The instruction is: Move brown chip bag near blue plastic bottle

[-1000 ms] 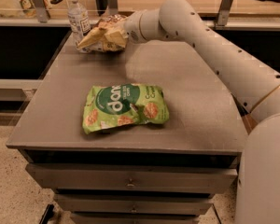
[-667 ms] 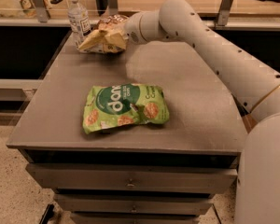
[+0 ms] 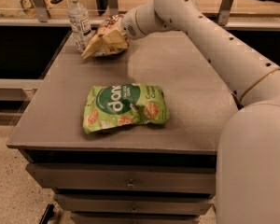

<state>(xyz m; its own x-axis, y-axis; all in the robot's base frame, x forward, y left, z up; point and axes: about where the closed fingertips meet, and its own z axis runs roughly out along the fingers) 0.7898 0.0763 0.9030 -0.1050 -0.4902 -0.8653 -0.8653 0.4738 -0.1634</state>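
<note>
The brown chip bag (image 3: 104, 42), with pale yellow ends, is tilted at the back left of the table, its lower corner at the tabletop. My gripper (image 3: 117, 28) is at the bag's upper right end and is opening, mostly hidden behind the bag. The blue plastic bottle (image 3: 78, 21), clear with a white cap and a pale label, stands upright just left of the bag, almost touching it. My white arm (image 3: 210, 45) reaches in from the right.
A bright green chip bag (image 3: 124, 107) lies flat near the front middle of the grey table (image 3: 186, 92). Drawers sit below the table's front edge. A rail and shelf run behind the table.
The brown chip bag and my gripper have shifted only slightly beside the bottle. The green bag and the bottle have not moved.
</note>
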